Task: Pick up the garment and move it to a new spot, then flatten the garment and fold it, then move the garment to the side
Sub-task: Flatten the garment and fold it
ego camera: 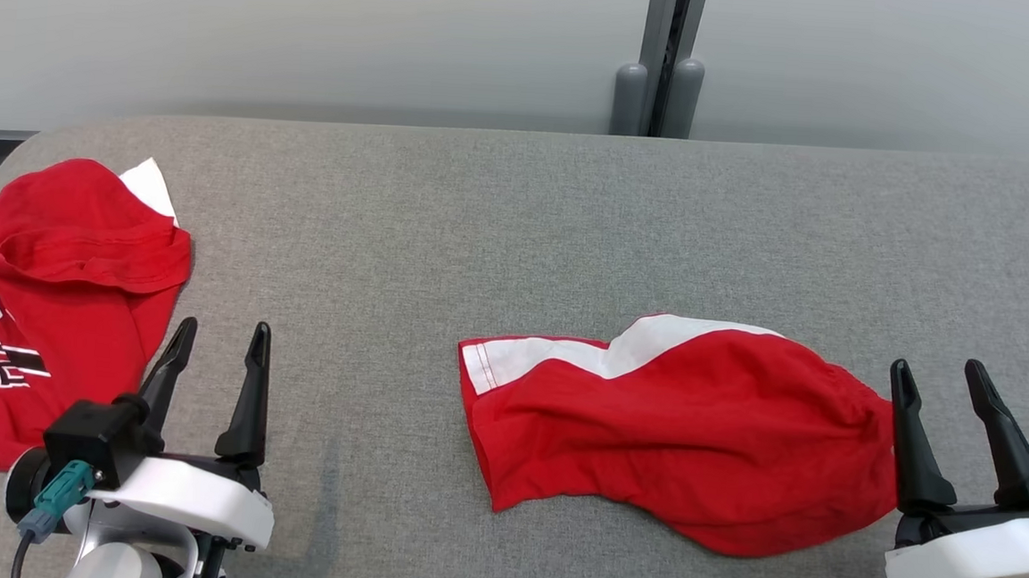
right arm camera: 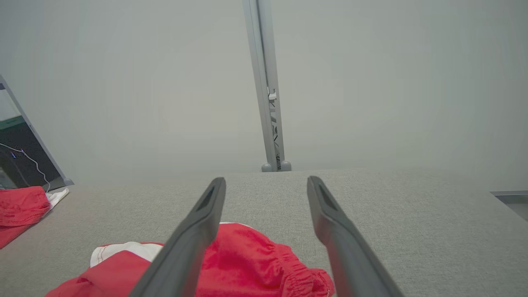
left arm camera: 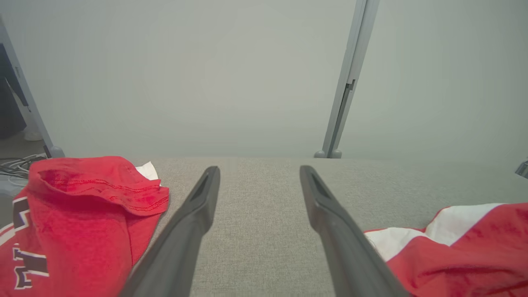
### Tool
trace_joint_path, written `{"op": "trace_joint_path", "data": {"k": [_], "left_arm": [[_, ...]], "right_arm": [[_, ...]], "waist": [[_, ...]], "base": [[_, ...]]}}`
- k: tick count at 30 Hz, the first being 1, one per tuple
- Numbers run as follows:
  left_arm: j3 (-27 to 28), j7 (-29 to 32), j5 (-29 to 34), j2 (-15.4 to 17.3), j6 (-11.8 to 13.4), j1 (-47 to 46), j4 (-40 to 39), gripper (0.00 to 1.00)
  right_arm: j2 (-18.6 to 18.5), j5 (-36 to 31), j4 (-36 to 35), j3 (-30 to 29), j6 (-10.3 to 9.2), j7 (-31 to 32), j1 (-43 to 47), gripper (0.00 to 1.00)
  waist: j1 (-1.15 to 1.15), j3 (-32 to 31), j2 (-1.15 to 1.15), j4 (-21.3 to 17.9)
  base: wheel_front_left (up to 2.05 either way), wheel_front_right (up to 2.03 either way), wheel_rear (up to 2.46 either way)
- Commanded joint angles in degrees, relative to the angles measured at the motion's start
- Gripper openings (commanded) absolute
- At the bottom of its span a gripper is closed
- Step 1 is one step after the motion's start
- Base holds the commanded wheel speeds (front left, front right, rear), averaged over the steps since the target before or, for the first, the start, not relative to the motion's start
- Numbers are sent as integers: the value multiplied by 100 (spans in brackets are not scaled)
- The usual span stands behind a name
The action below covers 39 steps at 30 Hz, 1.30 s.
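Head view, nearest edge: my left gripper [ego camera: 223,329] and my right gripper [ego camera: 937,368] both stand with jaws wide and empty, fingers pointing away from me. Between them, nearer the right, the red shorts [ego camera: 676,424] lie rumpled on the grey table [ego camera: 483,216]. Their white side panel is on the far edge and the gathered waistband is at my right inner finger; contact cannot be confirmed. A red jersey [ego camera: 67,297] lies left of my left gripper, well apart from the shorts. Farthest, a grey post [ego camera: 663,57] meets the wall.

Judgement: placement appears done, and flattening is the step in hand. The next move calls for both grippers to take the waistband and leg hem, then draw them apart.
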Motion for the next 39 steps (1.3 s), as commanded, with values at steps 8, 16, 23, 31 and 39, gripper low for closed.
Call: {"op": "trace_joint_path", "data": {"k": [8, 16, 23, 31, 39], "left_arm": [[4, 6, -60, 36, 72, 179, -113, 100], [-32, 41, -77, 68, 94, 162, -147, 100], [-64, 40, -82, 84, 97, 148, -129, 100], [-78, 17, -98, 100, 93, -1, -191, 100], [-155, -41, -123, 54, -3, -208, -151, 100]], "right_arm": [[47, 3, -175, 65, 1, 156, 166, 100], [69, 41, -116, 31, 1, 152, 122, 100], [80, 57, -71, 21, 1, 160, 91, 100], [-273, 116, 263, -42, 1, 341, -439, 100], [-845, 381, 1417, 371, 1, 983, -1418, 100]], "waist": [[0, -46, 0, -10], [0, -3, 0, 8], [0, -28, 0, 26], [0, 161, 0, 46], [0, 585, 0, 208]], "base": [[0, 0, 0], [0, 0, 0], [0, 0, 0], [0, 0, 0], [0, 0, 0]]}}
